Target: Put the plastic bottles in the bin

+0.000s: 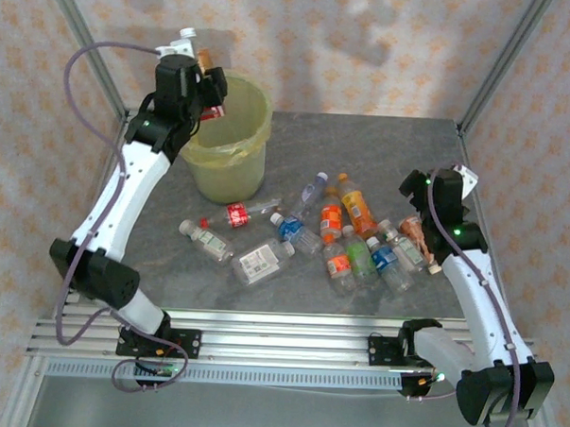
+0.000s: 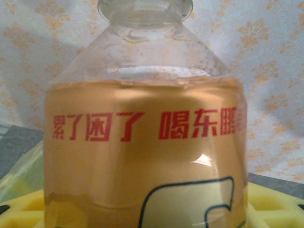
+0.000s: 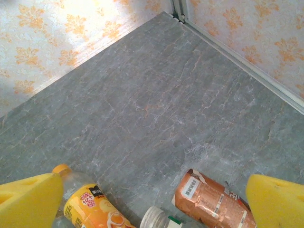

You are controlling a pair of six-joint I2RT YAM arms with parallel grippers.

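Top view: left hand (image 1: pixel 210 89) is raised at the far-left rim of the bin (image 1: pixel 232 164), closed around the held bottle (image 1: pixel 205 62). The other bottles (image 1: pixel 333 239) lie loose on the worktop (image 1: pixel 382 152), right of the bin.
Judgement: this is the release step. Carry the bottle rightward over the bag's middle before letting go, or it may clip the rim and bounce out.

Left wrist view: the held bottle sits between the yellow pads (image 2: pixel 280 209). It has a gold label, and the grip looks secure.

Right wrist view: right hand (image 3: pixel 152 202) is spread wide and holds nothing. Below it are an orange-labelled bottle (image 3: pixel 95 209) and a crumpled brown-labelled bottle (image 3: pixel 213 199).
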